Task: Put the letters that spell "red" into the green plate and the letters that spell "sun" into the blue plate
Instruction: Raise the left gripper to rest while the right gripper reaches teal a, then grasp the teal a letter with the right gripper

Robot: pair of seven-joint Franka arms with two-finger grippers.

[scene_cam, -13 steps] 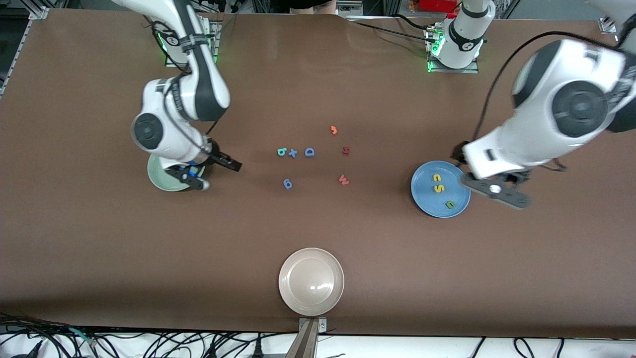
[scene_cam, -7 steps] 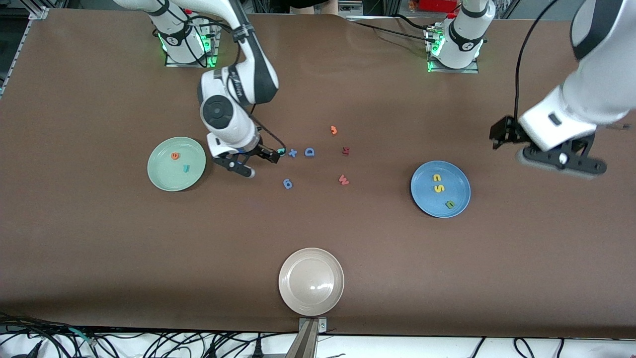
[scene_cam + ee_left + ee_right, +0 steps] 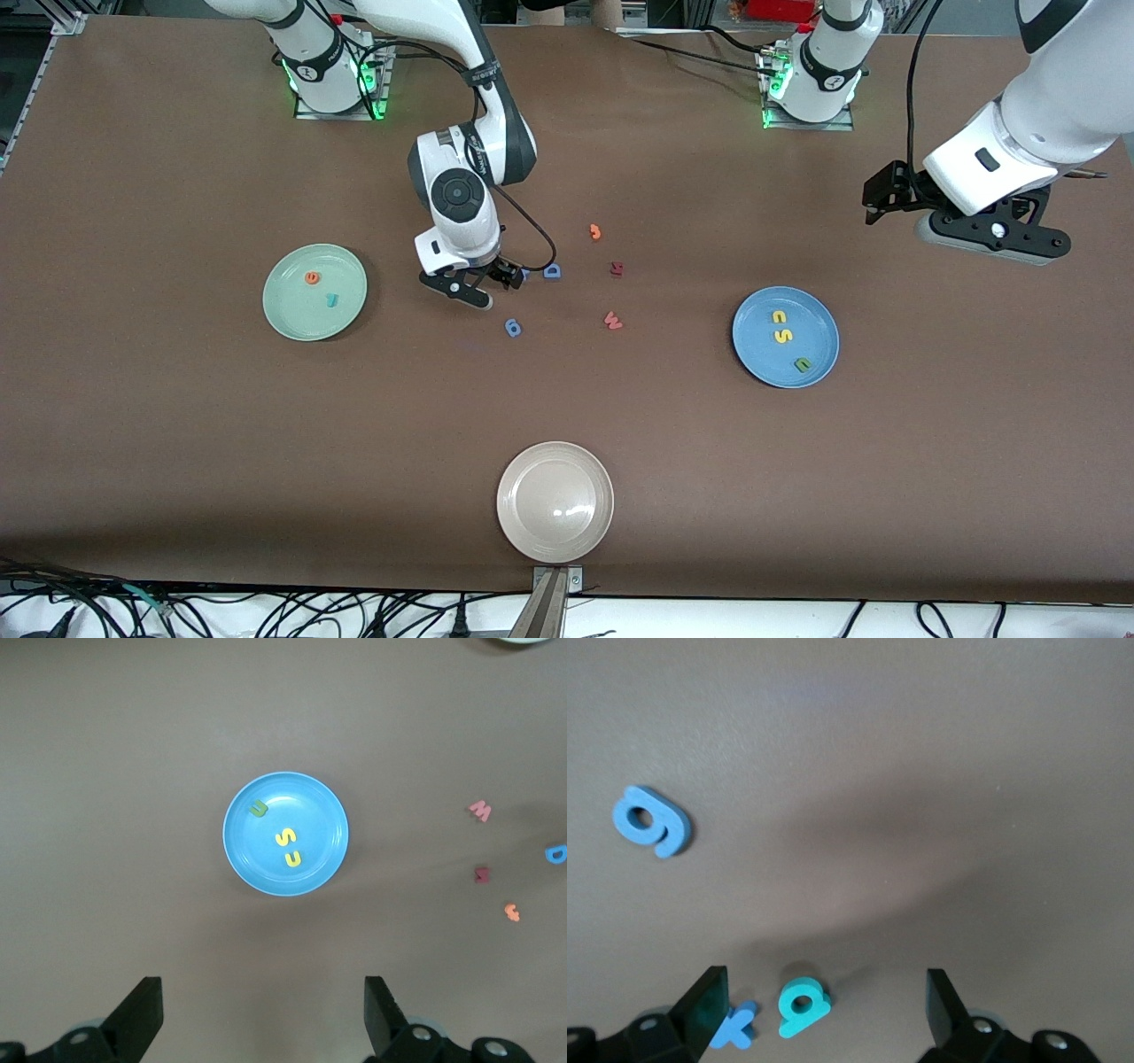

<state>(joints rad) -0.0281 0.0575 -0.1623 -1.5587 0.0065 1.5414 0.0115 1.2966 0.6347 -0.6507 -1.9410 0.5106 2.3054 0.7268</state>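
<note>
The green plate holds an orange "e" and a teal "r". In the blue plate lie a yellow "u", a yellow "s" and an olive "n"; the left wrist view shows the blue plate too. The teal "d" lies on the table between the open fingers of my right gripper, untouched. From the front, my right gripper hides it. My left gripper hangs open and empty over bare table at the left arm's end.
A blue cross piece lies right by one right finger. Nearby are a blue "D", a blue "6", a red "W", a dark red "N" and an orange piece. A beige plate sits near the front edge.
My right arm swung from over the green plate to over the teal "d". My left arm pulled away from the blue plate toward its own end. Both grippers stayed open.
</note>
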